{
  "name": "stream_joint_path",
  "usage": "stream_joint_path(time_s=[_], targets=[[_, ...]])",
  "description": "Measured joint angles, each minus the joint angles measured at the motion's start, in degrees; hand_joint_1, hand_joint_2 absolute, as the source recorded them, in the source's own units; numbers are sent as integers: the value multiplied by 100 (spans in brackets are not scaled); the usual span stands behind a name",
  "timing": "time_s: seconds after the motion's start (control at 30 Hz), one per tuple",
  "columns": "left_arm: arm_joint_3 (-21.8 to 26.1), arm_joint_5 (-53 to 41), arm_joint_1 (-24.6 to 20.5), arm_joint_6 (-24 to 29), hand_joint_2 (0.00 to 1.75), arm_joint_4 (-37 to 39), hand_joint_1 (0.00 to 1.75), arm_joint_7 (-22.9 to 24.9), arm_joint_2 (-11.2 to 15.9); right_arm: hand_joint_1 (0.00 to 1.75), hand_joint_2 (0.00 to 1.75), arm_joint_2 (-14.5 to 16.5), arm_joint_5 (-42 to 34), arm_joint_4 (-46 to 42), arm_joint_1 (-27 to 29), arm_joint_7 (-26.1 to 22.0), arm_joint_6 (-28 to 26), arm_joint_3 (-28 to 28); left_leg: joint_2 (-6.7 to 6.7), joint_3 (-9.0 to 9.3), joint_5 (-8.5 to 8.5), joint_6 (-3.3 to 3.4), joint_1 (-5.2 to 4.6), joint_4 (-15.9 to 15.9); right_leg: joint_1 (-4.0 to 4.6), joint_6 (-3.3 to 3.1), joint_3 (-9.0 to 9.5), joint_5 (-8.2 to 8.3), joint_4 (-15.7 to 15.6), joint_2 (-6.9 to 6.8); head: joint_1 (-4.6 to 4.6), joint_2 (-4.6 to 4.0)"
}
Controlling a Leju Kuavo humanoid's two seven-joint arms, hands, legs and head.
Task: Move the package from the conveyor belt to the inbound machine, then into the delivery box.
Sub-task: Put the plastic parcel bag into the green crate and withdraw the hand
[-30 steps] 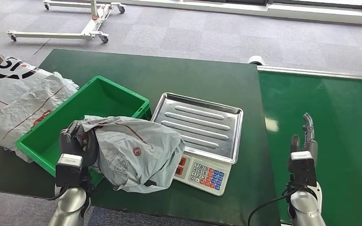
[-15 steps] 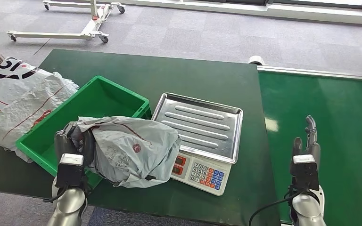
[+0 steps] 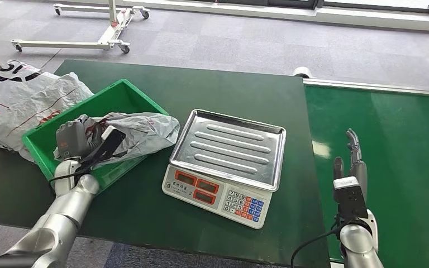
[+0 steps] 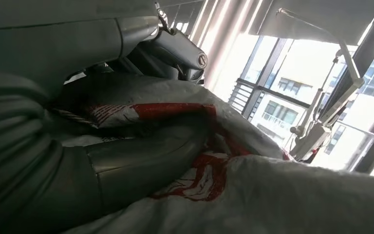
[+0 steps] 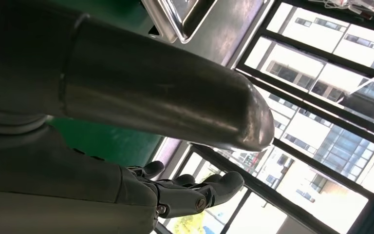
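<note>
Now the left hand [image 3: 71, 140] holds the grey package [image 3: 139, 132], its fingers [image 4: 141, 161] closed around the crumpled plastic, over the green delivery box [image 3: 39, 146] near the table's [image 3: 229, 89] left edge. Beside it sits the scale [image 3: 223, 162]. Over the conveyor belt [image 3: 402, 139], the right hand [image 3: 351, 167] hovers, fingers spread, holding nothing.

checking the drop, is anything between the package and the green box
Nothing visible. The left hand holds the package over the green box, its right end draped past the box's rim toward the scale. The box shows nothing else inside; the other bags lie outside it.
</note>
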Motion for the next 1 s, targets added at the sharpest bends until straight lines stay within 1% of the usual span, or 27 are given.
stream_joint_path(time_s=[0.1, 0.27, 0.5, 0.83, 0.9, 1.0], targets=[[0, -34, -256, 2, 175, 452, 175, 37, 88, 0, 0, 3, -5, 2, 0, 0, -1, 19, -1, -3, 2, -1, 0, 0, 0, 0, -4, 3, 1, 1, -1, 0], [-1, -40, -423, 8, 175, 814, 175, 41, 128, 0, 0, 4, -12, 3, -1, -1, -4, 27, -2, -7, 1, -1, 0, -2, 0, -1, -8, 1, 1, 0, -2, 0], [-1, -42, -527, 8, 175, 1019, 175, 41, 142, 0, 0, 5, -12, 3, -1, -1, -4, 35, -1, -7, 5, -5, 0, -5, 2, -2, -10, 1, 1, 1, -1, 0], [-2, -42, -577, 8, 175, 1123, 175, 41, 142, 0, 0, 6, -12, 3, -1, -2, -4, 49, -2, -6, 7, -7, 0, -6, 2, -3, -9, 1, 2, 1, -2, 0], [-2, -112, -585, 14, 175, 1139, 175, 123, 147, 0, 0, 6, -20, 3, -1, -2, -5, 51, -2, -6, 7, -7, 0, -6, 2, -3, -10, 1, 2, 1, -2, 0], [-3, -404, -608, 9, 175, 1193, 175, 484, 188, 0, 0, 5, -71, 7, 5, -16, -22, 52, 2, -6, 8, -8, 2, -6, 3, -3, -13, 2, 2, 6, -2, 0]])
